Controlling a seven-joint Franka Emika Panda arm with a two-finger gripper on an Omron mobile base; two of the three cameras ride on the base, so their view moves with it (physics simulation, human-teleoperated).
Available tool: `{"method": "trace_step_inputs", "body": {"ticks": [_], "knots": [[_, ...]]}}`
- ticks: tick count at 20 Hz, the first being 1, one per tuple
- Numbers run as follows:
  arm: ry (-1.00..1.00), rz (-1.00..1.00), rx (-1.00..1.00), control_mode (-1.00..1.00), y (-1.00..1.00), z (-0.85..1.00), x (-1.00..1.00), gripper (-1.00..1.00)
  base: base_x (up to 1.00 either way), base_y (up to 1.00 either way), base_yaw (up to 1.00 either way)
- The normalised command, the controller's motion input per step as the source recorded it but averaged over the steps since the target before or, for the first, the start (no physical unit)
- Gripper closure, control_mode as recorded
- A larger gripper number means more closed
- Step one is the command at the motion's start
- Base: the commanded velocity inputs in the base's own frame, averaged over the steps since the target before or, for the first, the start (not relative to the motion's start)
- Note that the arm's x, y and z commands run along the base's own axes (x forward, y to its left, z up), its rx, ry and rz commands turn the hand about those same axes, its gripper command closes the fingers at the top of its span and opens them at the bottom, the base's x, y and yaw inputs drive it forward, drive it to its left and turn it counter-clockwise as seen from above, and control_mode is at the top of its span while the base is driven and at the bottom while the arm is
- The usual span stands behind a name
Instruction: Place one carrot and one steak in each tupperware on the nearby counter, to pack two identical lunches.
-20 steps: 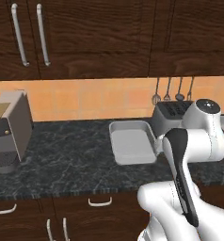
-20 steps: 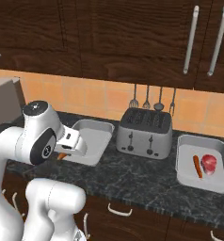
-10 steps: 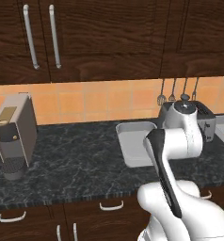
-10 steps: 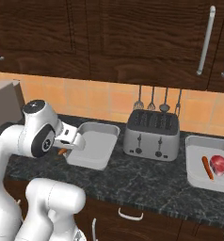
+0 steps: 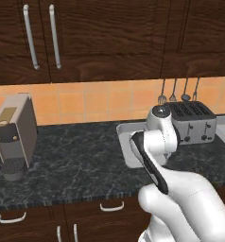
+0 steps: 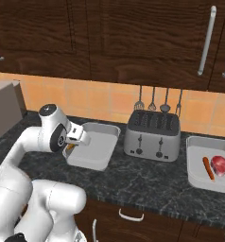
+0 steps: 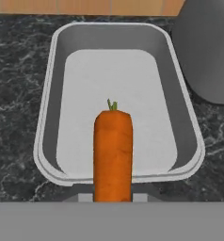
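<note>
One carrot (image 7: pixel 113 153) sits clamped in the end effector (image 7: pixel 113 196), its long axis running 6 to 12 o'clock in the hand view, green stub at 12, above the near rim of the tupperware (image 7: pixel 48 113) on the desk (image 7: pixel 15 84).

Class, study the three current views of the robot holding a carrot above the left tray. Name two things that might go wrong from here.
1. The carrot hangs over the near rim of the empty tupperware; released now, it might strike the rim and roll onto the counter.
2. The toaster stands close beside that tray, so a wide arm swing may knock it.
</note>
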Motion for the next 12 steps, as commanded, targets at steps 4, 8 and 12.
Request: {"method": "trace_step_inputs", "body": {"ticks": [4, 8, 12], "knots": [[0.02, 0.00, 0.00, -1.00, 0.10, -0.37, 0.91, 1.00, 0.00, 0.00, 0.00], [0.04, 0.00, 0.00, -1.00, 0.00, -0.34, 0.73, 1.00, 0.00, 0.00, 0.00], [0.06, 0.00, 0.00, -1.00, -0.01, -0.47, 0.59, 1.00, 0.00, 0.00, 0.00]]}}
